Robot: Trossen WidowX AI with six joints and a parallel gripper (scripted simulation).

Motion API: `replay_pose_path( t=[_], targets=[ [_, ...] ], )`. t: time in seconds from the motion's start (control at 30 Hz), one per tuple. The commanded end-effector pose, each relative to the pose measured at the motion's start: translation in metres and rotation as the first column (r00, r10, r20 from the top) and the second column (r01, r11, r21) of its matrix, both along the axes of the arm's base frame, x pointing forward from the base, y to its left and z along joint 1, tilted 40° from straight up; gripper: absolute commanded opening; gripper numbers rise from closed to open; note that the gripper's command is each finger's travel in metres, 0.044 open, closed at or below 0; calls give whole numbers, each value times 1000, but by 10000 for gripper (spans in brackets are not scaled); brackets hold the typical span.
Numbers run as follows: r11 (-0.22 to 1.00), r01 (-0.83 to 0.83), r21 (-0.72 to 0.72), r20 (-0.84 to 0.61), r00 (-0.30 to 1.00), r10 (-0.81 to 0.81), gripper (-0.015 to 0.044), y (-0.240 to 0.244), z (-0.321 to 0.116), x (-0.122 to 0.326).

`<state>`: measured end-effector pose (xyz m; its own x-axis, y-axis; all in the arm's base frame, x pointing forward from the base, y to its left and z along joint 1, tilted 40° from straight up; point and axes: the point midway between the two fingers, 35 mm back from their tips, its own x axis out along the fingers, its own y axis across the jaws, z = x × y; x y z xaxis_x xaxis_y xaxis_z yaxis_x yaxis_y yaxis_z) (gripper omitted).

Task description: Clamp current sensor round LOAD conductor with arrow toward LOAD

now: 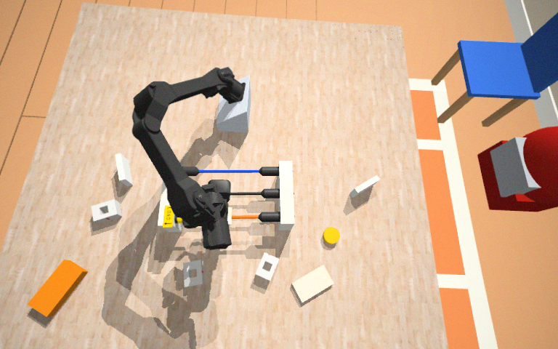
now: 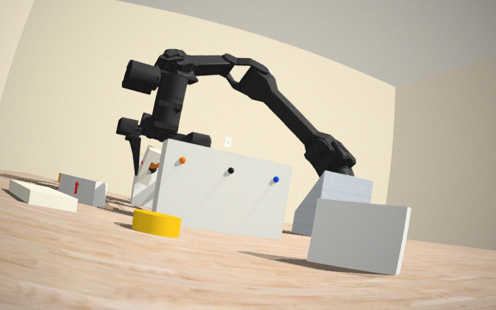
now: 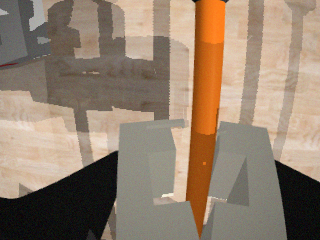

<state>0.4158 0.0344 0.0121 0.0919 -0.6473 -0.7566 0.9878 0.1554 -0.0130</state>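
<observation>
My gripper [image 3: 191, 162] is shut on the split-core sensor [image 3: 145, 175] [image 2: 150, 156], whose two pale halves lie between the black fingers. The orange conductor [image 3: 207, 75] [image 1: 245, 217] runs between the halves, and a gap between them still shows in the wrist view. In the exterior view the sensor is tilted at the conductor, partly hidden by a finger and the end panel. The yellow LOAD marker [image 1: 168, 217], with a black arrow, is on the left end block of the rack. A small red mark shows by the sensor in the exterior view; the arrow's direction cannot be read.
A black conductor [image 1: 246, 193] and a blue conductor [image 1: 230, 171] run parallel to the orange one, into the right end panel [image 1: 286, 189] [image 2: 223, 197]. Several blocks with square holes, an orange block [image 1: 57, 288], a cream block [image 1: 312, 283] and a yellow disc [image 1: 330, 235] [image 2: 156, 223] lie around.
</observation>
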Motion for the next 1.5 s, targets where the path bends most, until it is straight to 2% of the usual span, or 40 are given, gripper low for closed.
replay_pose_path(
  t=[0.0,1.47],
  targets=[
    [1000,-17,15,-2,1000,17,0,11,-1,-2],
    [1000,0,0,0,1000,0,0,0,0,0]
  ],
)
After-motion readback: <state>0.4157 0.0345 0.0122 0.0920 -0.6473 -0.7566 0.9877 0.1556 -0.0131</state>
